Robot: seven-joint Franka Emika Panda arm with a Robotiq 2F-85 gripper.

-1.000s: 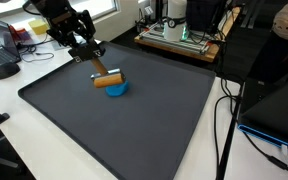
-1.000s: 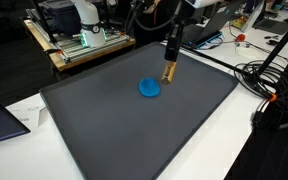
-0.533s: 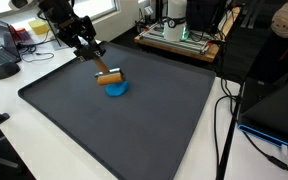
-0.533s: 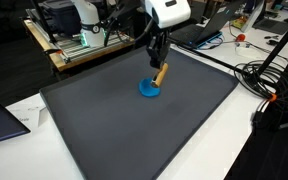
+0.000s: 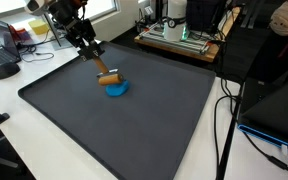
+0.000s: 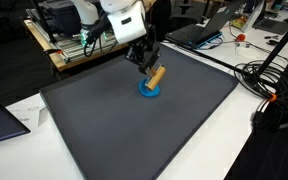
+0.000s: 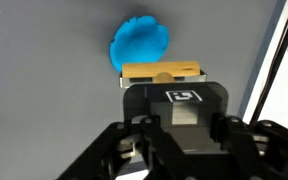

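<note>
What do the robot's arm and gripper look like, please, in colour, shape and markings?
In an exterior view the arm shows smooth, rounded white shells, turning dark towards the wrist. The gripper is black and blocky, with matte, angular finger links. In the wrist view a small square black-and-white tag sits on its body. Any cables along the arm are too small to tell.
</note>
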